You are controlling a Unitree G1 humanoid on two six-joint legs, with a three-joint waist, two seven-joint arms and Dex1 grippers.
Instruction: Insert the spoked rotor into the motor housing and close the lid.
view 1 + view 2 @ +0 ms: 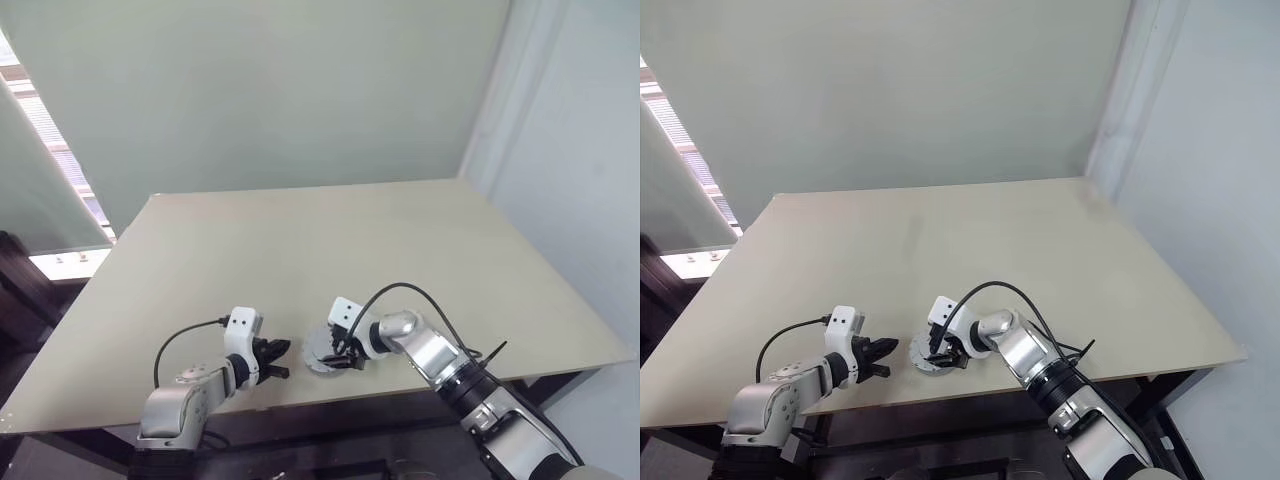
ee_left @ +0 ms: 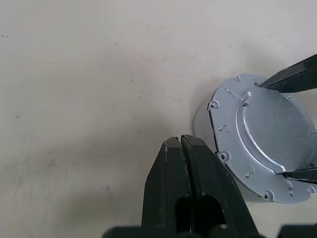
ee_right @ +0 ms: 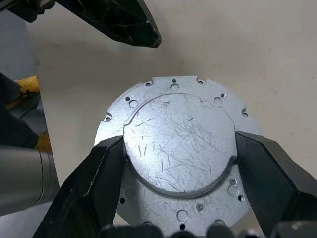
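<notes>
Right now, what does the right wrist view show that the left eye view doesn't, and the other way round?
The right wrist view alone shows scratches and small rim holes on the silver disc, with the right gripper gripping its raised centre on both sides. The left eye view alone shows the whole table, the wall behind it and both arms. Both show the disc, the shut left gripper beside it, apart, and the tabletop.

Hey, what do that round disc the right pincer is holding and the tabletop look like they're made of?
The disc looks like bare silver metal, probably steel or aluminium: dull sheen, fine scratches, punched rim holes. The tabletop looks like pale beige laminate or painted board, matte and smooth; which one is unclear.
</notes>
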